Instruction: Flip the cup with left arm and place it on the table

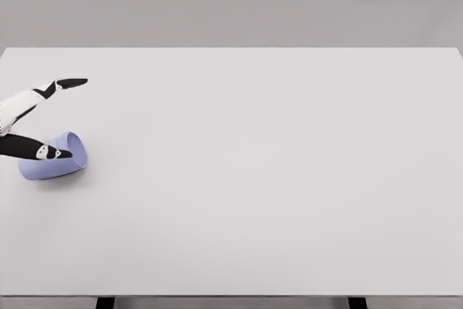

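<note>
Head view took in a wide white table against a plain grey wall, and from where I stood the only action sat far out at its left edge. The left hand came in from that side, only partly in the picture, white with black finger segments. One finger stretched out straight and high, pointing away across the tabletop, well clear of anything. A lower finger reached down and lay against the upper side of the pale blue cup, its black tip resting near the rim. The fingers stood wide apart from each other rather than closed together, and I could not tell whether the cup was truly gripped or merely touched; the rest of the hand was cut off by the picture's edge.

The cup lay on its side on the table, directly under the lower finger, its open mouth turned away from the hand toward the table's middle. A faint shadow sat beneath it. The right arm did not show anywhere.
</note>
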`<state>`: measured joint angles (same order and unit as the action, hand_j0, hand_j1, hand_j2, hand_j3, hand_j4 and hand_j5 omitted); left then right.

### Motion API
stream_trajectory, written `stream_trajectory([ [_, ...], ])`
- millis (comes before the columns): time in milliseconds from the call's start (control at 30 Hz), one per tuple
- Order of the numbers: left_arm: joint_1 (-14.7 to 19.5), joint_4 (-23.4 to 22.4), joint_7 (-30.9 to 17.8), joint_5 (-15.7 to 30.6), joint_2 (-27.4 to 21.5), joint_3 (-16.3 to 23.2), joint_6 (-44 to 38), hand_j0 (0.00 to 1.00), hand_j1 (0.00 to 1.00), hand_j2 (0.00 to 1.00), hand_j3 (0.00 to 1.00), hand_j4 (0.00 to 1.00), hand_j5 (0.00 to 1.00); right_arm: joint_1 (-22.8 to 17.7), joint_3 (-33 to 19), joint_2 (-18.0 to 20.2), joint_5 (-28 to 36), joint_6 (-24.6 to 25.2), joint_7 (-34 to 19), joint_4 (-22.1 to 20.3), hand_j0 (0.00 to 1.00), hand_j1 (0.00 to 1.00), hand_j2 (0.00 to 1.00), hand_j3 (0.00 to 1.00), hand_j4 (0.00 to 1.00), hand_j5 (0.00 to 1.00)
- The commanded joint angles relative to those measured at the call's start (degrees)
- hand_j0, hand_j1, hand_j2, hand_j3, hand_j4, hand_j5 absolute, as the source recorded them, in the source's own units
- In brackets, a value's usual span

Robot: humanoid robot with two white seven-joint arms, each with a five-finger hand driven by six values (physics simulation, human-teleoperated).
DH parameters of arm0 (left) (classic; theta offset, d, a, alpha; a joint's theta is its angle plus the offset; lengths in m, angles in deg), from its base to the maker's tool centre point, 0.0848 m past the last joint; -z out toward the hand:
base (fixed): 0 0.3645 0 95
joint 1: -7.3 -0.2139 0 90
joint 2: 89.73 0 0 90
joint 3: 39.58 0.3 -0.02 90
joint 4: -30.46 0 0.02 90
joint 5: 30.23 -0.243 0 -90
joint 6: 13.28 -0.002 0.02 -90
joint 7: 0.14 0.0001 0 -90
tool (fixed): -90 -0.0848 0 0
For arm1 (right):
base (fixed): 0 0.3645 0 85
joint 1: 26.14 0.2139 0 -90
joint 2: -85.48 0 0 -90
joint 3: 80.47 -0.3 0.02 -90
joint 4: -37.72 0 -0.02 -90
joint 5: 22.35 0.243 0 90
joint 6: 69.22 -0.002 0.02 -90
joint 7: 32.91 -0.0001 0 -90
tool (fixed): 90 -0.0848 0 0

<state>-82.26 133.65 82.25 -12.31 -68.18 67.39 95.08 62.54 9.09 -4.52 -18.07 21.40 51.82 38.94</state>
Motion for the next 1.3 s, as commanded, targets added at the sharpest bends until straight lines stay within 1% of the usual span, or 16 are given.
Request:
stream_trajectory([
  [0,0.00,0.08,-3.02,5.90,-1.86,2.71,-1.57,1.00,1.00,1.00,1.00,1.00,1.00,0.00,0.01,0.00,-0.06,0.00,-0.01,0.01,1.00,1.00,1.00,1.00,1.00,1.00],
  [67,-0.09,0.08,-4.26,8.45,-3.36,4.12,-5.35,1.00,1.00,1.00,1.00,1.00,1.00,0.00,0.01,0.00,0.03,0.00,-0.01,0.01,1.00,1.00,1.00,1.00,1.00,1.00],
  [267,0.35,-0.01,-4.26,9.59,-3.01,4.21,-17.74,1.00,1.00,1.00,1.00,1.00,1.00,0.00,0.01,0.00,-0.06,0.00,-0.01,0.01,1.00,1.00,1.00,1.00,1.00,1.00],
  [500,0.79,-0.01,-3.47,9.07,-2.39,4.12,-23.72,1.00,1.00,1.00,1.00,1.00,1.00,0.00,0.01,0.00,0.03,0.00,-0.01,0.01,1.00,1.00,1.00,1.00,1.00,1.00],
  [533,0.88,-0.01,-3.12,8.98,-2.39,4.12,-23.89,1.00,1.00,1.00,1.00,1.00,1.00,0.00,0.01,0.00,0.03,0.00,-0.01,0.01,1.00,1.00,1.00,1.00,1.00,1.00],
  [567,0.79,-0.01,-0.57,8.89,-1.95,4.12,-24.95,1.00,1.00,1.00,1.00,1.00,1.00,0.00,0.01,0.00,0.03,0.00,-0.01,0.01,1.00,1.00,1.00,1.00,1.00,1.00],
  [600,0.88,-0.01,1.89,8.89,-0.20,4.03,-26.61,1.00,1.00,1.00,1.00,1.00,1.00,0.00,0.01,0.00,-0.06,0.00,-0.01,0.01,1.00,1.00,1.00,1.00,1.00,1.00],
  [667,0.88,0.08,2.16,7.83,0.16,4.03,-27.06,1.00,1.00,1.00,1.00,1.00,1.00,0.00,0.01,0.00,0.03,0.00,-0.01,0.01,1.00,1.00,1.00,1.00,1.00,1.00],
  [767,0.62,-0.01,2.16,7.66,0.25,4.03,-27.15,1.00,1.00,1.00,1.00,1.00,1.00,0.00,0.01,0.00,0.03,0.00,-0.01,0.01,1.00,1.00,1.00,1.00,1.00,1.00],
  [833,0.26,-0.01,2.16,7.66,1.39,4.12,-27.06,1.00,1.00,1.00,1.00,1.00,1.00,0.00,0.01,0.00,-0.06,0.00,-0.01,0.01,1.00,1.00,1.00,1.00,1.00,1.00],
  [900,0.26,-0.01,2.16,6.52,2.27,4.12,-27.15,1.00,1.00,1.00,1.00,1.00,1.00,0.00,0.01,0.00,0.03,0.00,-0.01,0.01,1.00,1.00,1.00,1.00,1.00,1.00],
  [933,0.26,-0.01,2.16,5.20,2.71,4.12,-27.15,1.00,1.00,1.00,1.00,1.00,1.00,0.00,0.01,0.00,0.03,0.00,-0.01,0.01,1.00,1.00,1.00,1.00,1.00,1.00],
  [1033,0.26,-0.01,2.16,4.76,3.06,4.12,-29.69,1.00,1.00,1.00,1.00,1.00,1.00,0.00,0.01,0.00,0.03,0.00,-0.01,0.01,1.00,1.00,1.00,1.00,1.00,1.00],
  [1167,0.26,-0.01,2.16,4.67,3.59,4.12,-29.78,1.00,1.00,1.00,1.00,1.00,1.00,0.00,0.01,0.00,-0.06,0.00,-0.01,0.01,1.00,1.00,1.00,1.00,1.00,1.00],
  [1267,0.35,-0.01,2.16,2.21,4.91,4.21,-30.13,1.00,1.00,1.00,1.00,1.00,1.00,0.00,0.01,0.00,0.03,0.00,-0.01,0.01,1.00,1.00,1.00,1.00,1.00,1.00],
])
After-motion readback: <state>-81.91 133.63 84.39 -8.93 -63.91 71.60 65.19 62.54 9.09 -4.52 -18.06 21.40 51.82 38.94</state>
